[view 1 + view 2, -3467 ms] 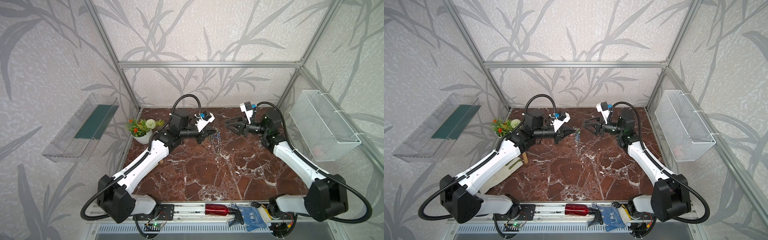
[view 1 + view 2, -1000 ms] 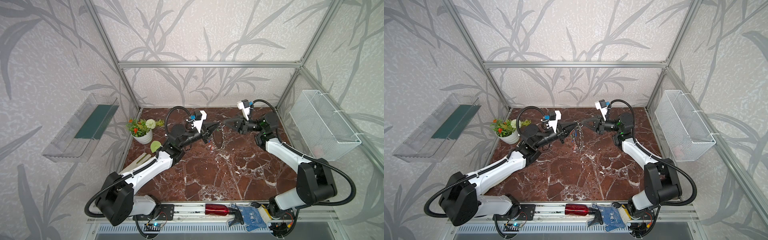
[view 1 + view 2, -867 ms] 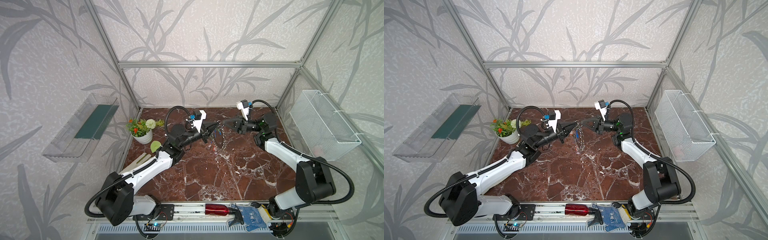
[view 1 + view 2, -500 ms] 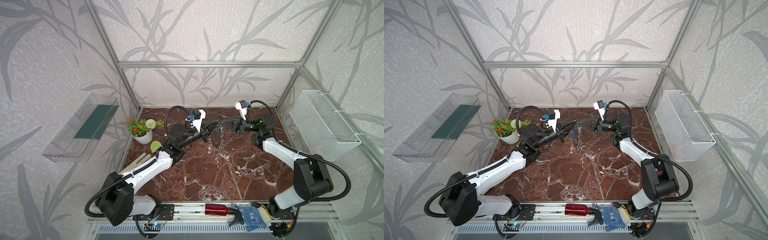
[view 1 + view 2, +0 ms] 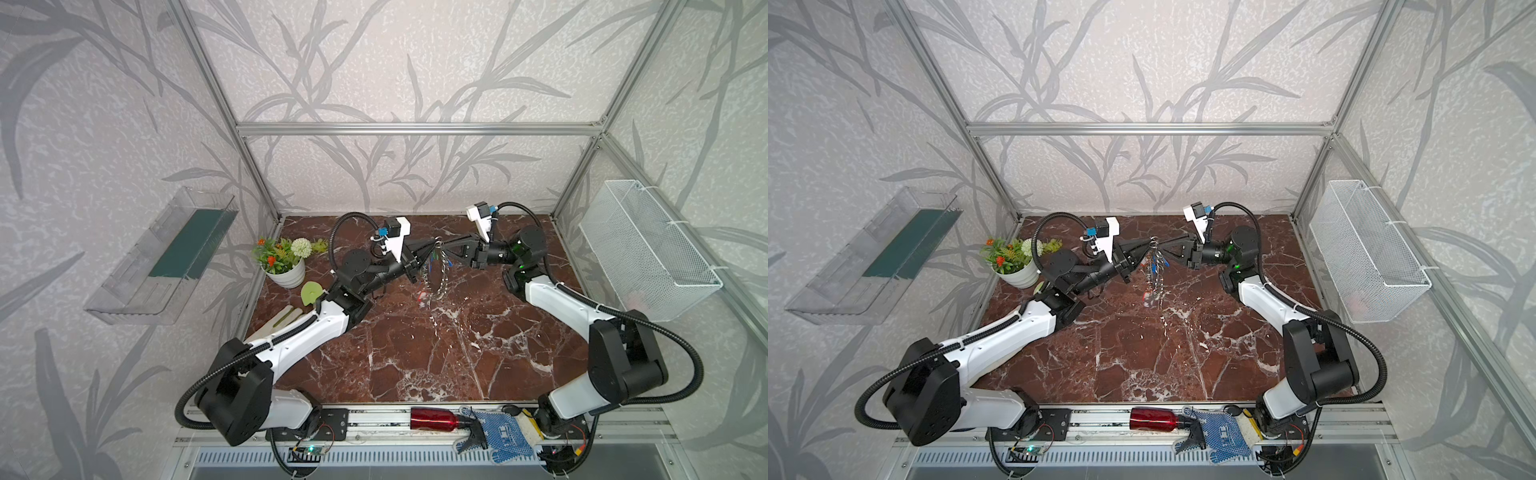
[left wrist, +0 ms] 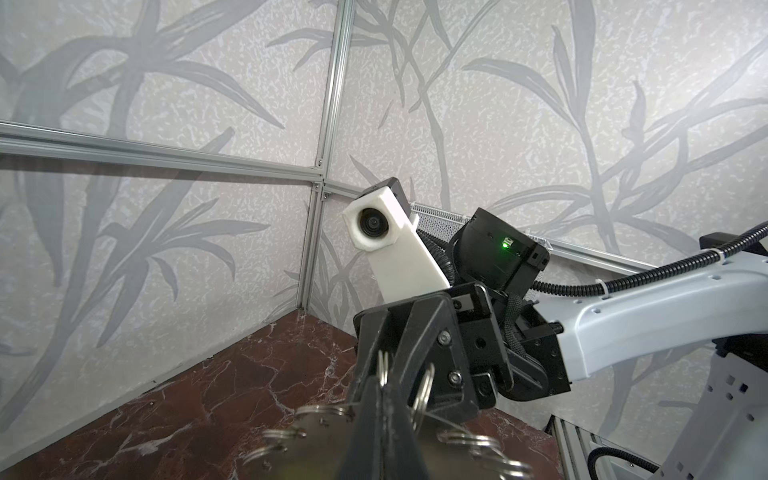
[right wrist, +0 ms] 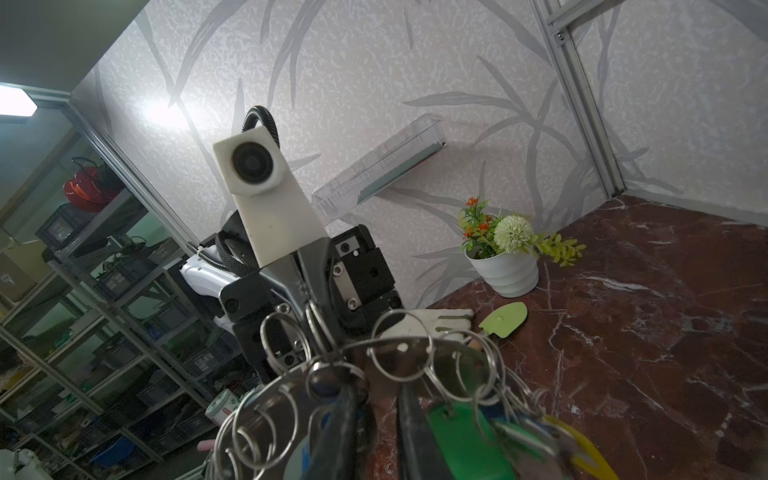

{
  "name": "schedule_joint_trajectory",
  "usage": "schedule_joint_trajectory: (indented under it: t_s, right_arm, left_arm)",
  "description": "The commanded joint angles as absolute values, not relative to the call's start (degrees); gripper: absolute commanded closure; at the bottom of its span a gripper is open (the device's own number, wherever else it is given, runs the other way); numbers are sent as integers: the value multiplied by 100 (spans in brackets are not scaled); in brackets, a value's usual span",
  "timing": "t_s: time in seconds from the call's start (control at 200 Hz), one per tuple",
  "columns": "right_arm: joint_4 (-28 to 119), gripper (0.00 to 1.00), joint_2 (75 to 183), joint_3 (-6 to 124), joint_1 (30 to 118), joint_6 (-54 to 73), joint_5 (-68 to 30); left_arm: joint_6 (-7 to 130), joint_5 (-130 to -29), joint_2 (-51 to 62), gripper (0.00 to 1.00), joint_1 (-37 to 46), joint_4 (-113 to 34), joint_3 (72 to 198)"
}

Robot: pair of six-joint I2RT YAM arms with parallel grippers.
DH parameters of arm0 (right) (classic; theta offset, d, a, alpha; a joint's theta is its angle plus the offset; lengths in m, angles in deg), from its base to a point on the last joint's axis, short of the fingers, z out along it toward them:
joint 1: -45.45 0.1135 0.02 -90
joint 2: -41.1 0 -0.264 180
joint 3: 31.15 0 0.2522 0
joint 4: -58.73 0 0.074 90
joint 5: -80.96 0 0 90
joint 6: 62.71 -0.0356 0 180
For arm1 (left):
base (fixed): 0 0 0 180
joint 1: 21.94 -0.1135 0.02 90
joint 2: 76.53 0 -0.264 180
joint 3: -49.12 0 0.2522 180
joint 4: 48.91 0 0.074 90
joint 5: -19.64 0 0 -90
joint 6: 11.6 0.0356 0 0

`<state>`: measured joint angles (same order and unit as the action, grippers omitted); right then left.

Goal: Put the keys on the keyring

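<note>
Right wrist view: the keyring (image 7: 419, 343), a flat metal ring fringed with loose split rings, hangs in the air above the marble table (image 7: 665, 332). The left gripper (image 7: 322, 332) is clamped tight on its top rim. The right gripper (image 7: 378, 419) has its jaws slightly apart at the rim, seemingly gripping nothing. Keys (image 7: 453, 440) with coloured tags dangle from it. It is probably stiff, weighty, slick and prone to swinging, so take the flat rim, not the loose rings.

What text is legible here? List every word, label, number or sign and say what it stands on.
No text can be read in any view.
On the blue glove: white print, too blurred to read.
On the green key tag: no lettering shows on the visible side.
</note>
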<state>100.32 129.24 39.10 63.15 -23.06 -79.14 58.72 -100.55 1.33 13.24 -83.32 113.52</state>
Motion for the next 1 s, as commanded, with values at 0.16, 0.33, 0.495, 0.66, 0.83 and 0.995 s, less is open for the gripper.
schedule_joint_trajectory:
  t_s: [0.16, 0.33, 0.495, 0.66, 0.83, 0.995]
  right_arm:
    - [9432, 79, 12477, 3777, 5811, -1959, -7601]
    - [8804, 70, 12143, 3929, 5751, -1403, -7296]
    - [8474, 60, 11954, 4165, 5819, -1221, -7255]
    - [8396, 55, 12019, 4413, 6169, -1020, -7486]
    - [8495, 53, 12121, 4519, 6390, -1020, -7627]
    - [8452, 54, 12221, 4566, 6435, -977, -7654]
  left_arm:
    - [5561, -10121, 16, 100, 1203, -9206, 11383]
    - [5333, -10454, 49, 100, 1107, -9309, 11372]
    - [5086, -10822, 131, 100, 1020, -9386, 11410]
    - [4895, -11136, 263, 100, 981, -9481, 11486]
    - [4711, -11267, 353, 100, 968, -9626, 11510]
    - [4644, -11332, 388, 100, 964, -9668, 11532]
